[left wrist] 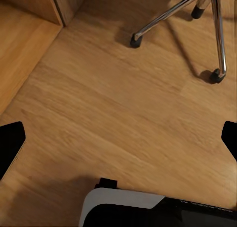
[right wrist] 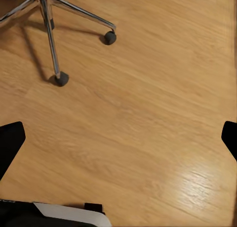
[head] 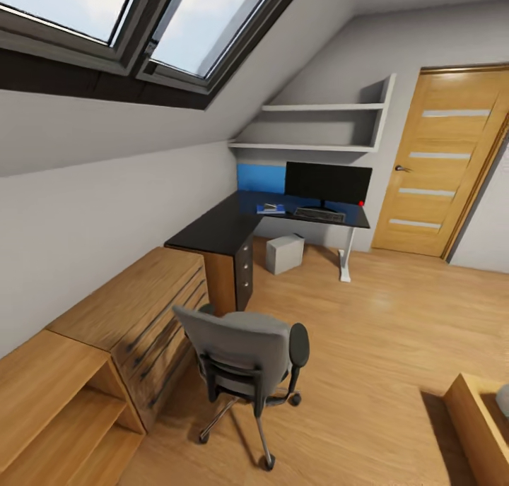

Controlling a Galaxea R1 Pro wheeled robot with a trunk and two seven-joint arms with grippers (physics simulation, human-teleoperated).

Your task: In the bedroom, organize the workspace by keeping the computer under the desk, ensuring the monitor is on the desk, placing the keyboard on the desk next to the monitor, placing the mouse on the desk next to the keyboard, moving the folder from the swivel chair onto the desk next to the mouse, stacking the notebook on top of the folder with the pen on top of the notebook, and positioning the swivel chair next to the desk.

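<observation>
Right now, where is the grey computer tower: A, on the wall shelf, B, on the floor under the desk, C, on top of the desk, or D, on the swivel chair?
B: the computer stands on the wood floor beneath the black desk, by its drawer unit.

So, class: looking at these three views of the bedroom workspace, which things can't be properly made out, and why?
- Swivel chair seat, head view: hidden by its own backrest, so any folder there can't be confirmed.
- Mouse, head view: too small to tell on the far desk.
- Items by the keyboard: a small blue-grey blur, unidentifiable.
- Left gripper and right gripper: fingertips cut off at the wrist views' edges.
</observation>
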